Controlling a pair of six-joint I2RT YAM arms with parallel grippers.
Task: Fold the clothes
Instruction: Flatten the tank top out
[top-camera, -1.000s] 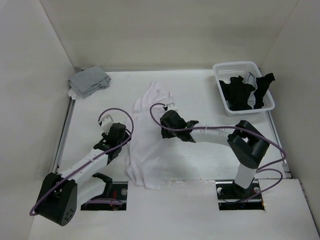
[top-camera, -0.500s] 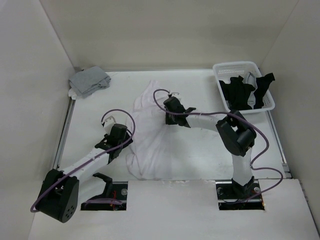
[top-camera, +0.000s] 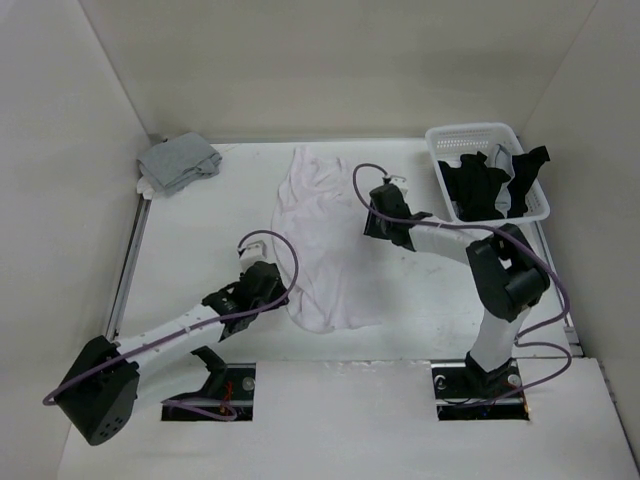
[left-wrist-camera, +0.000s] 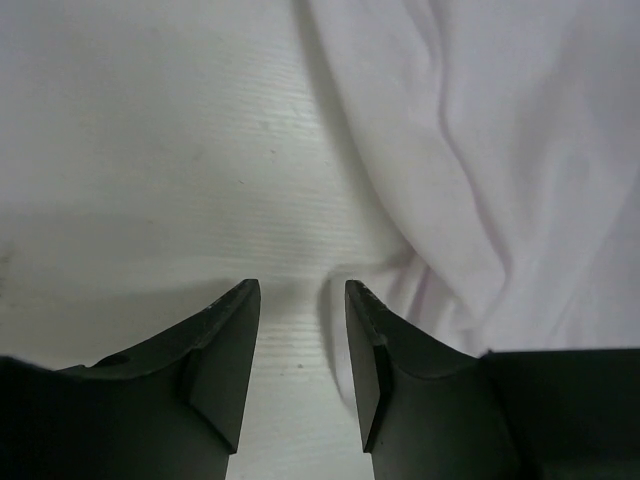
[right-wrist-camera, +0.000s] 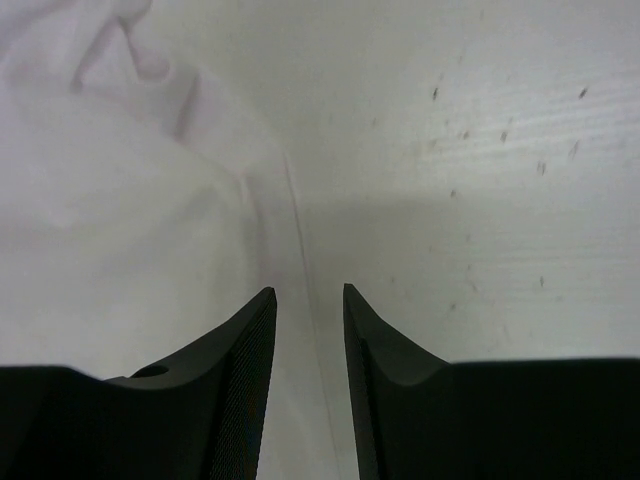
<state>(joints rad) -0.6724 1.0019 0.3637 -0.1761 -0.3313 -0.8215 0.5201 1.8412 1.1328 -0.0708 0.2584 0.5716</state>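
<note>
Mid-counter: white top (top-camera: 320, 235), loose and wrinkled, not yet folded, on the counter (top-camera: 200, 235) between your two arms.
Long axis: runs from your near edge toward the back wall, leaning a little left at the far end.
Left arm: left pincer (left-wrist-camera: 298, 300) sits low at the near-left border of the white top. Its jaws are partly apart with bare counter between them, and it holds nothing. The cloth lies just to its right and ahead.
Right arm: right pincer (right-wrist-camera: 310, 300) sits low over the right border, further up the cloth than the left one. Its jaws are narrowly apart and grip nothing. The hem line runs into the gap, with cloth to its left and bare counter to its right.
Nearer arm: neither by much, as each is at its own border. Your left is closer to the near hem and your right to the far half.
Key relation: the pincers flank the two long sides, so a lengthwise fold probably means each one takes the edge right under it.
Far-left corner: grey top (top-camera: 178, 162), folded flat, well apart from both arms.
Far-right corner: black tops (top-camera: 490, 190) in the basket (top-camera: 470, 131), one draped over the rim, closer to your right arm.
Progress: early, in my judgement, since only the grey piece in view looks folded.
</note>
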